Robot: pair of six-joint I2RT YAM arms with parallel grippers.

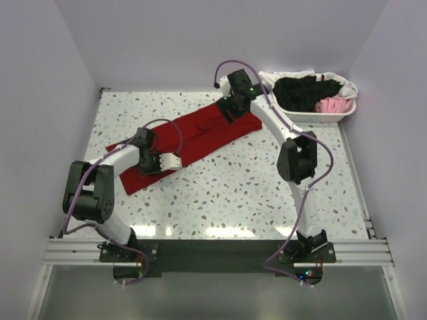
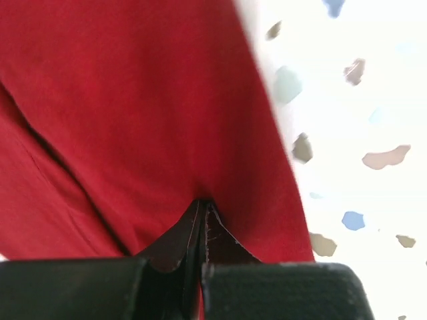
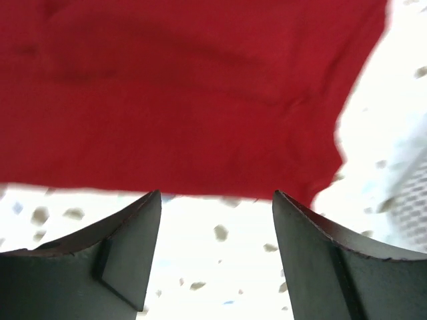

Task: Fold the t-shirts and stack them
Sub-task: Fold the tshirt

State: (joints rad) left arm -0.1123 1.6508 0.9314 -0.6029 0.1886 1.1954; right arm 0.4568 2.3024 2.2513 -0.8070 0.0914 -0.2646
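A large dark red t-shirt (image 1: 200, 137) lies as a long diagonal strip on the speckled table, from near left to far right. My left gripper (image 1: 151, 163) is at its near-left end; in the left wrist view it (image 2: 202, 203) is shut, pinching a fold of the red cloth (image 2: 133, 120). My right gripper (image 1: 231, 111) hovers over the far-right end; in the right wrist view it (image 3: 217, 193) is open and empty, just off the red cloth's edge (image 3: 200, 100). Black (image 1: 303, 92), pink (image 1: 335, 105) and white (image 1: 347, 87) shirts lie in the basket.
A white slotted basket (image 1: 320, 117) stands at the far right corner of the table. White walls close in the table at the left, back and right. Bare speckled tabletop (image 1: 253, 193) lies in front of the red shirt.
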